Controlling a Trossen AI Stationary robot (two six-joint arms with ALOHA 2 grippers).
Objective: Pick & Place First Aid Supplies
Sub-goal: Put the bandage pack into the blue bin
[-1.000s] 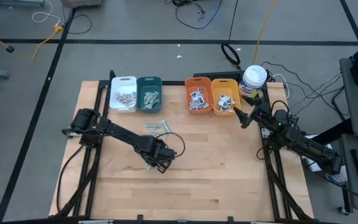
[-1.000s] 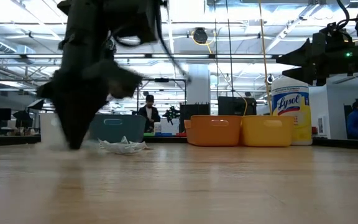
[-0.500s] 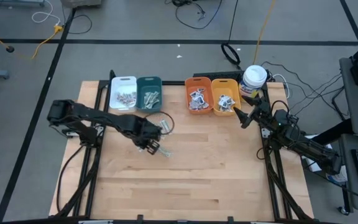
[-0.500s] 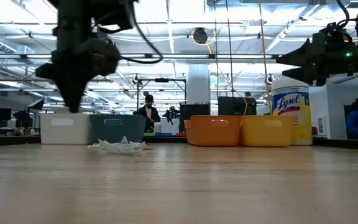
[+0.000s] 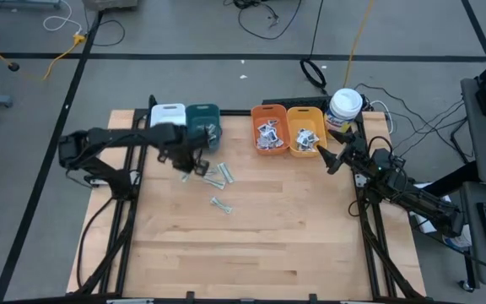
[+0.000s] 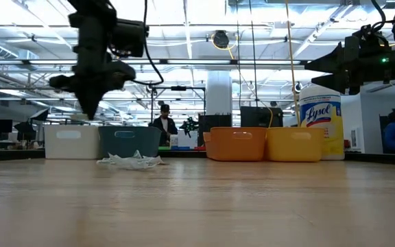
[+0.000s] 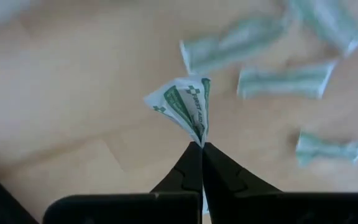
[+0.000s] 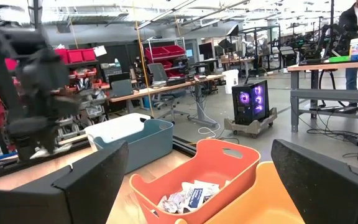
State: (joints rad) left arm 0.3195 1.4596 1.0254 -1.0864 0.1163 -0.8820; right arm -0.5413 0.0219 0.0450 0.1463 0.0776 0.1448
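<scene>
You can read "Lysol" in blue script on the yellow label of the white plastic canister [image 6: 320, 121] behind the yellow bin. Print on the pinched green-and-white paper packet [image 7: 184, 107] is too blurred to read.

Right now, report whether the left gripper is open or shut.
Shut: the left gripper has its fingertips pressed together, pinching a green-printed packet.

Wooden table [image 5: 294, 245]; four bins [image 5: 234, 128] along its far edge; green strips [image 5: 218, 179] loose before them.
</scene>
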